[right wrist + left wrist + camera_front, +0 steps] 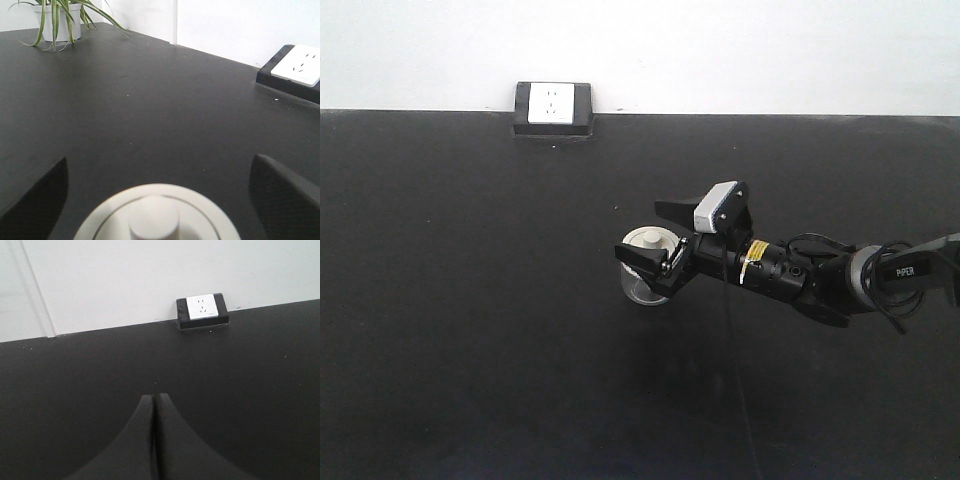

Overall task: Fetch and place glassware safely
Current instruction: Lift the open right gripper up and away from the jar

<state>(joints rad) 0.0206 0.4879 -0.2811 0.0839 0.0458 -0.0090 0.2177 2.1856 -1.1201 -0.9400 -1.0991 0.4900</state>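
The glassware (648,239) is a small clear jar with a cream-white knobbed lid, standing on the black table (470,300) near the middle. My right gripper (640,229) reaches in from the right and is open, with one finger on each side of the jar. In the right wrist view the lid (156,215) fills the bottom centre, between the wide-apart fingers (282,197) of that gripper (159,159), which do not touch it. My left gripper (154,396) shows only in its own wrist view, shut on nothing above bare table.
A black box with a white power socket (553,108) sits at the table's far edge against the white wall; the socket box (295,67) is ahead and to the left of the jar. A potted plant (57,22) stands at the far left corner.
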